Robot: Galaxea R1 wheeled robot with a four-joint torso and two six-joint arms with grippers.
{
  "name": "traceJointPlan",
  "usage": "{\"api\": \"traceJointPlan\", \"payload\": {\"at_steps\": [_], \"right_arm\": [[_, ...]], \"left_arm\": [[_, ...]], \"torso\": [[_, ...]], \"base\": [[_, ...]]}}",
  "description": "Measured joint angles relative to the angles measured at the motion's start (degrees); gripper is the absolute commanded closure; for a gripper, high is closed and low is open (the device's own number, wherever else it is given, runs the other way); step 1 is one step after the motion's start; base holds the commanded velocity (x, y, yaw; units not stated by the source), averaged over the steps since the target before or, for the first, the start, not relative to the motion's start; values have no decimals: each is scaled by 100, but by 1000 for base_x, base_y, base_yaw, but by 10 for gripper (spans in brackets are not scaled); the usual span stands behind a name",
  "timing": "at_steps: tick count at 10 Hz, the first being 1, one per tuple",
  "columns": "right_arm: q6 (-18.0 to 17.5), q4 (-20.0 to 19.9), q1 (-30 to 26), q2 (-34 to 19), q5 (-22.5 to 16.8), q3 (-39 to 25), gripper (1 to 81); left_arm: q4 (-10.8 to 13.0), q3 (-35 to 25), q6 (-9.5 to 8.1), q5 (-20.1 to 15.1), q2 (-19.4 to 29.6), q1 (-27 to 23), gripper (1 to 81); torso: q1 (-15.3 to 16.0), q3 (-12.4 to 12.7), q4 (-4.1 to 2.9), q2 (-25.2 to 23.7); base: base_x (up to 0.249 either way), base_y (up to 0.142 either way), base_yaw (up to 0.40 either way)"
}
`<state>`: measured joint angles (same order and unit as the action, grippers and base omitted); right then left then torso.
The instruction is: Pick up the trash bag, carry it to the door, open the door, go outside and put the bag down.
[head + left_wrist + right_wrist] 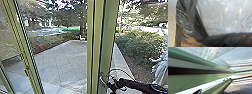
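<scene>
Trash bag (186, 27) close up at the left wrist, right arm (140, 86) beside the green post (108, 32)

Black, shiny plastic of the trash bag lies right before the left wrist camera, creased and folded, with a pale, glossy expanse next to it. Pale ground (171, 25) shows past its edge. Whether the left jaws grip the bag, stand open or are closed, I cannot tell, nor whether the plastic touches them. Its place relative to the post cannot be told either.

In the head view, the black right arm reaches in from the right of the post, its end near the post's lower part, by a curved metal piece (103, 81). The state of the right jaws cannot be told; the right wrist view has the post running close past the camera.

Left of the post are the paving (67, 58) and, farther left, a slanting green frame (26, 60). Right of the post grows a leafy bush (142, 45).
</scene>
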<state>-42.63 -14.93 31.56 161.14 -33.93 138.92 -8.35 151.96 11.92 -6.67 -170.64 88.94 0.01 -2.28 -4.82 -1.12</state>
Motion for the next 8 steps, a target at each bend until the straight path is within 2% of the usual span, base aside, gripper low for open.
{"api": "traceJointPlan", "payload": {"at_steps": [6,8], "right_arm": [[-76,85,-30,-223,77,-190,10],[-91,129,-59,-347,99,-323,10]], "left_arm": [[0,0,0,6,-2,-2,811],[0,0,-2,6,-28,-11,811]], "torso": [[13,-5,0,6],[20,-7,0,11]], "base": [[88,0,0],[35,0,0]]}}
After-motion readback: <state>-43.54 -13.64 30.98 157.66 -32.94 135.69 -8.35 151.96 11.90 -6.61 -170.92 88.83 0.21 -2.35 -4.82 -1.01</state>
